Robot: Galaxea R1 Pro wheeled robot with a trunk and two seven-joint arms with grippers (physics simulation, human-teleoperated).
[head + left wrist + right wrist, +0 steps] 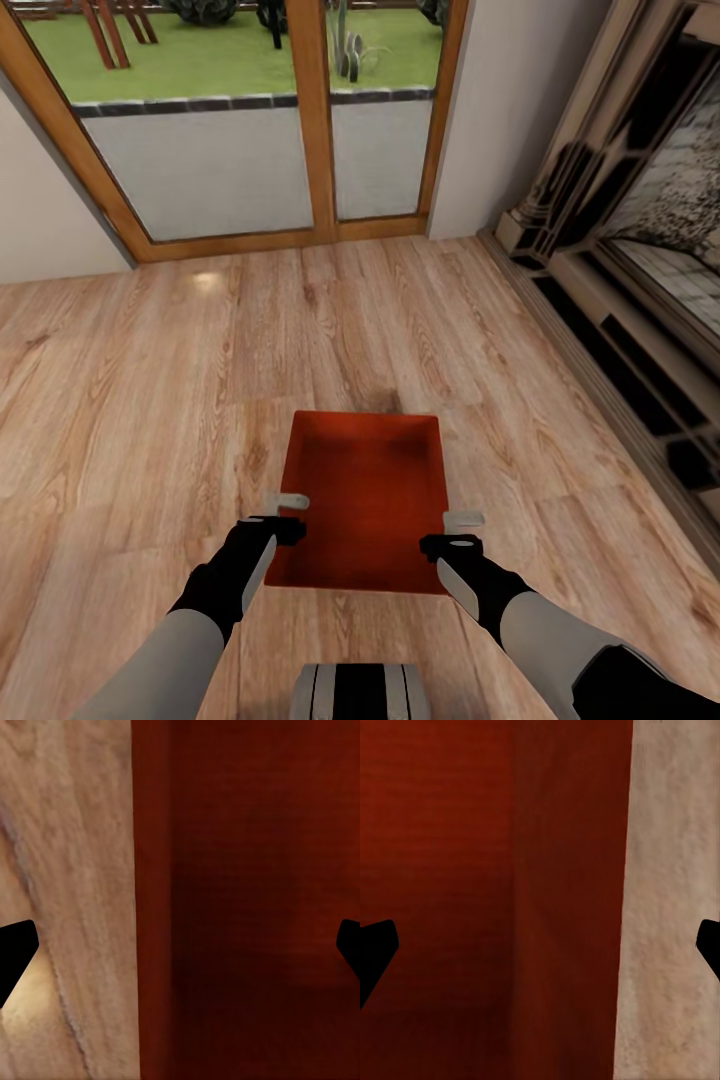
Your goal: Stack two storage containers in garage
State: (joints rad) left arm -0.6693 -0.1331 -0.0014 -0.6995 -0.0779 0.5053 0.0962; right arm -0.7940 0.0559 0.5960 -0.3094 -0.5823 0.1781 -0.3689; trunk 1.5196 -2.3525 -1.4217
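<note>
Both arms straddling one bin on the living room floor.

Head view: the bin (365,500) lies on the wood floor (150,400) before the garden doors (260,130); left gripper (287,510) and right gripper (462,530) sit over its long walls. Left wrist view, then right: jaws apart, one fingertip (16,952) outside, one inside each wall. Lower evenly, then close together before lifting.
</note>
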